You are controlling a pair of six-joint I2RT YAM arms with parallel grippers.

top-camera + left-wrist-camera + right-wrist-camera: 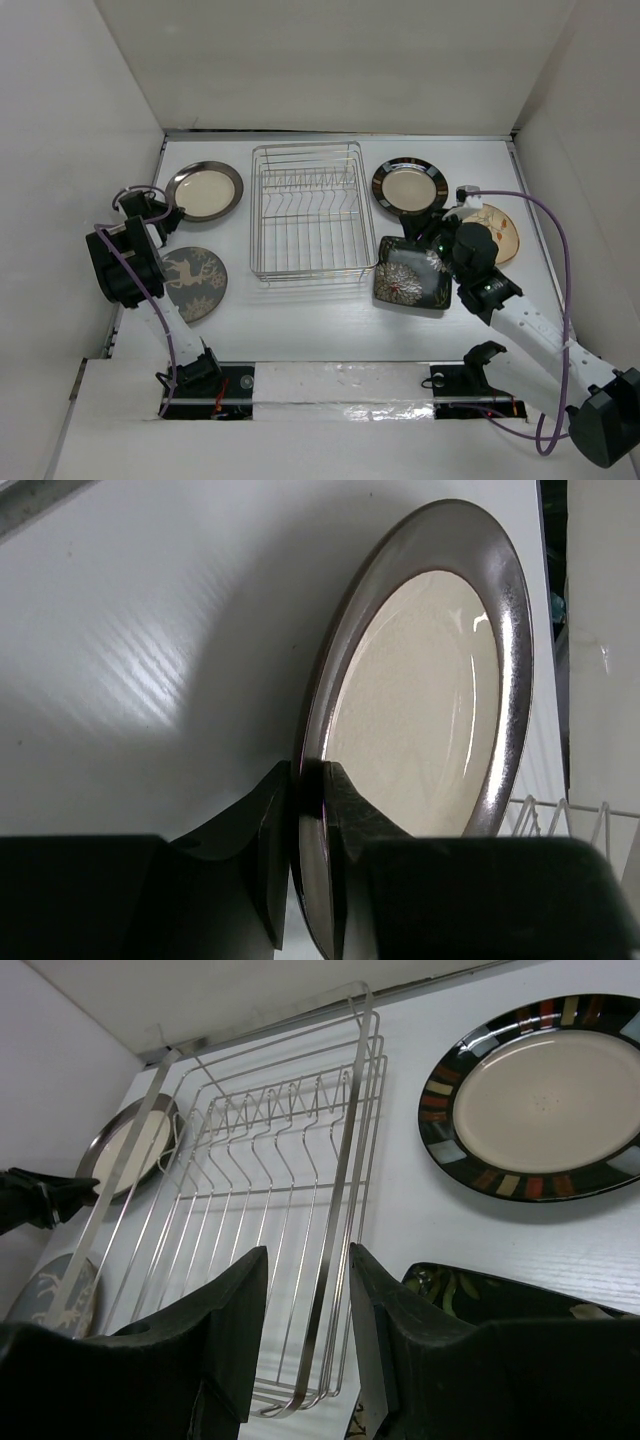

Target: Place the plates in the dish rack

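Observation:
The silver wire dish rack (305, 215) stands mid-table with nothing in it. Left of it lies a shiny steel-rimmed round plate (205, 190) with a cream centre. My left gripper (168, 213) is shut on its near rim; in the left wrist view the rim (420, 690) sits pinched between the two fingers (355, 815). A grey plate with a deer (190, 282) lies nearer. Right of the rack are a dark-rimmed cream plate (410, 185), a cream floral plate (497, 230) and a black square plate (412, 272). My right gripper (305, 1270) hangs open and empty above the black square plate (480, 1295).
White walls close in the table on the left, back and right. The right arm's purple cable (555, 250) loops over the right side. In the right wrist view the rack (270, 1160) fills the middle and the dark-rimmed plate (540, 1100) lies at upper right.

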